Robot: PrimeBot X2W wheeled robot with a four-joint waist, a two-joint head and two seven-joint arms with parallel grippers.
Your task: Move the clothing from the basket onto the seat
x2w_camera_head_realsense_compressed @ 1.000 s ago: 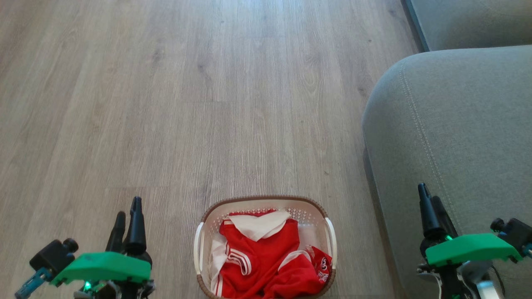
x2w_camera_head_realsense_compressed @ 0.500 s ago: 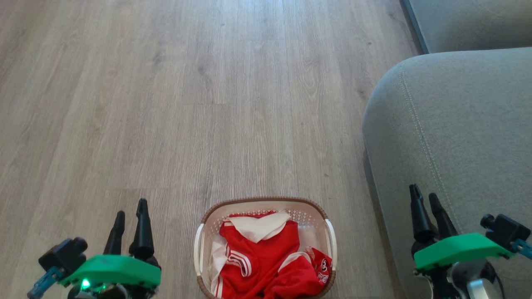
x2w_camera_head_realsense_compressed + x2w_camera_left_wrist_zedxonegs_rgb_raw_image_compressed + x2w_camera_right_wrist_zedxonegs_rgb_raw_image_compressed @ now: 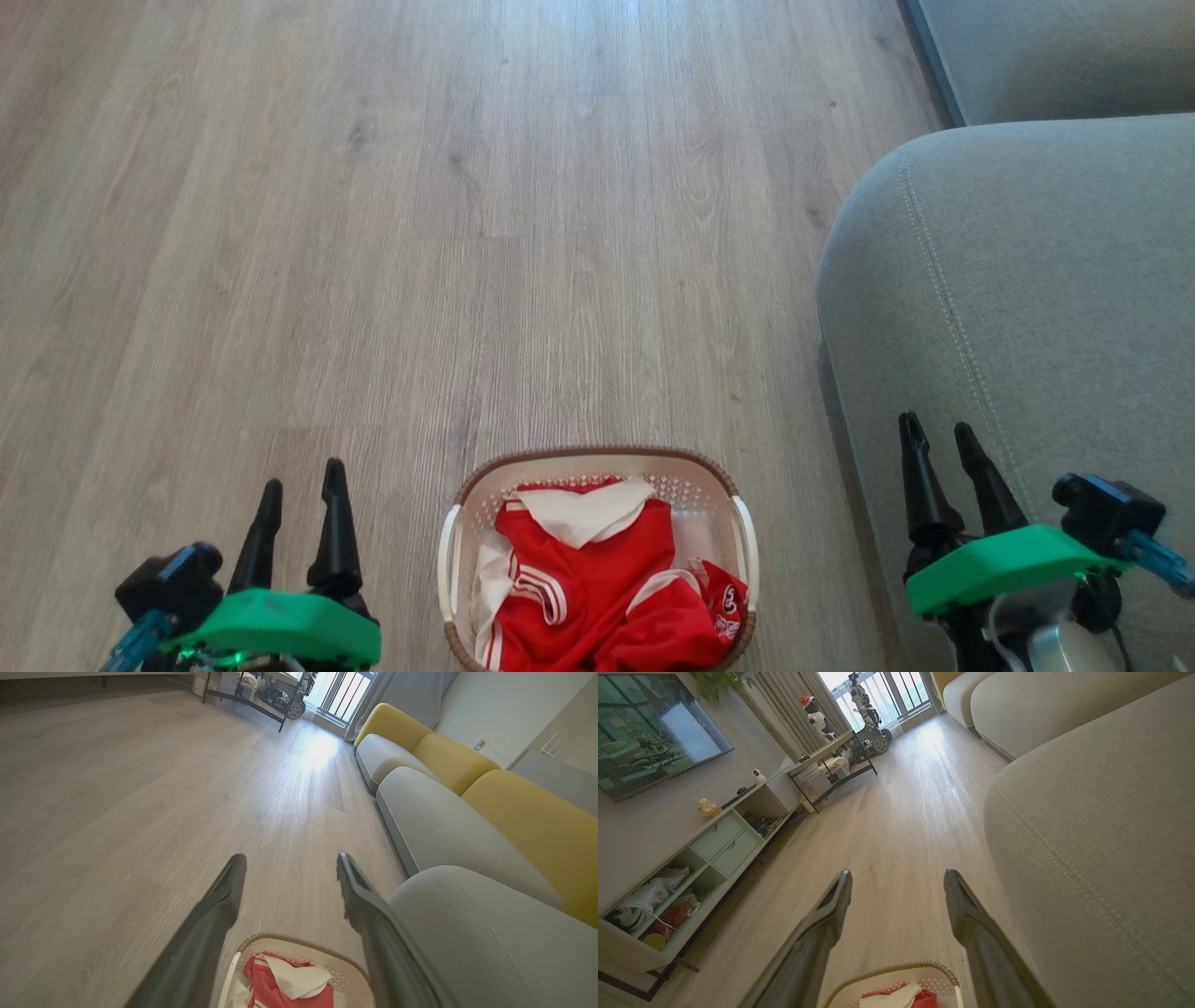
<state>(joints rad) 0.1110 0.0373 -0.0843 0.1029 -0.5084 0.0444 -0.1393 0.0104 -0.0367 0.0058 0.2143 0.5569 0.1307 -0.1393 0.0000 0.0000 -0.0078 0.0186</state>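
**Head view.** The basket [image 3: 597, 455] stands on the wood floor [image 3: 420, 233]. The clothing [image 3: 588, 588] lies heaped inside the basket. It is red fabric with white striped trim, and a white panel lies uppermost at the basket's far side. Whether the heap is one piece or several cannot be told from this angle. The seat [image 3: 1027, 308] stands to the right of the basket, near it but apart, with a strip of floor between them. The left gripper [image 3: 302, 476] hangs left of the basket and clear of it, its fingers spread and empty. The right gripper [image 3: 934, 425] hangs right of the basket and shows against the seat's edge, its fingers also spread with nothing between them.

**Left wrist view.** The left gripper [image 3: 290, 858] stands wide, with bare floor between its tips. The basket [image 3: 299, 941] shows low between the fingers, with the clothing [image 3: 261, 984] inside it. The seat [image 3: 490, 933] lies right of the basket, and yellow backrests [image 3: 528, 826] stand beyond the seat.

**Right wrist view.** The right gripper [image 3: 897, 875] stands wide and empty. The basket's [image 3: 896, 968] far rim shows between the fingers, with a slip of clothing [image 3: 924, 999] inside. The seat [image 3: 1101, 835] lies right of the basket. A low cabinet [image 3: 691, 858] stands well to the basket's left.
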